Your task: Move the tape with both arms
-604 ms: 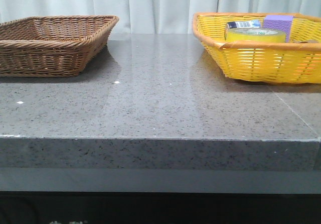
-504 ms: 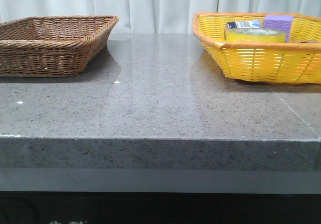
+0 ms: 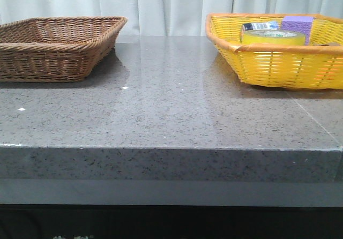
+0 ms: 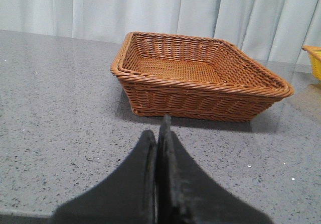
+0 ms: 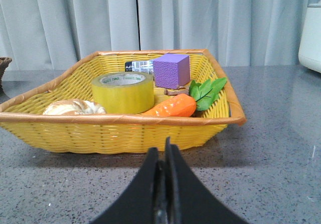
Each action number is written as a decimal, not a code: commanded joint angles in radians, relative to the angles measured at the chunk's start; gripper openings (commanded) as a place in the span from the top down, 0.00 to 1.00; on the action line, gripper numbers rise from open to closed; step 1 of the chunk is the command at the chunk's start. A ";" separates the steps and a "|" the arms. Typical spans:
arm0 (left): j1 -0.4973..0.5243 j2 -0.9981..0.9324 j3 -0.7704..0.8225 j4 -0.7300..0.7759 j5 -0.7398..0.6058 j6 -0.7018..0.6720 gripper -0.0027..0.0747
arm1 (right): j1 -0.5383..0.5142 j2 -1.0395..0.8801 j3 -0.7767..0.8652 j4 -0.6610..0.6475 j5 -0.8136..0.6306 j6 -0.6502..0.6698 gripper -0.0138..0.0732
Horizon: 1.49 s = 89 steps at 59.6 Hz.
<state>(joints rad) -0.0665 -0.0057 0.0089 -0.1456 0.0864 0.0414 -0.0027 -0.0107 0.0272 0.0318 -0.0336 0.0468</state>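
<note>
The yellow tape roll (image 3: 271,36) lies flat in the yellow wicker basket (image 3: 278,67) at the back right of the table. It also shows in the right wrist view (image 5: 123,91), with its white core and green print facing up. My right gripper (image 5: 162,153) is shut and empty, low over the table in front of that basket. My left gripper (image 4: 159,133) is shut and empty, in front of the brown wicker basket (image 4: 200,76). Neither arm shows in the front view.
In the yellow basket (image 5: 120,128) lie a purple block (image 5: 171,69), a toy carrot (image 5: 173,105), a bread-like ring (image 5: 74,108) and a dark-capped bottle (image 3: 259,26). The brown basket (image 3: 53,49) stands at the back left. A curtain hangs behind the table.
</note>
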 commanded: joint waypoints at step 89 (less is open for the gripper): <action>0.003 0.635 -0.828 -0.012 0.492 -0.007 0.99 | -0.005 0.488 -0.811 -0.022 0.625 -0.003 0.92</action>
<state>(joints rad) -0.0665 0.5912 -0.7849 -0.1456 0.6443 0.0414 -0.0027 0.4348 -0.7497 0.0230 0.6490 0.0468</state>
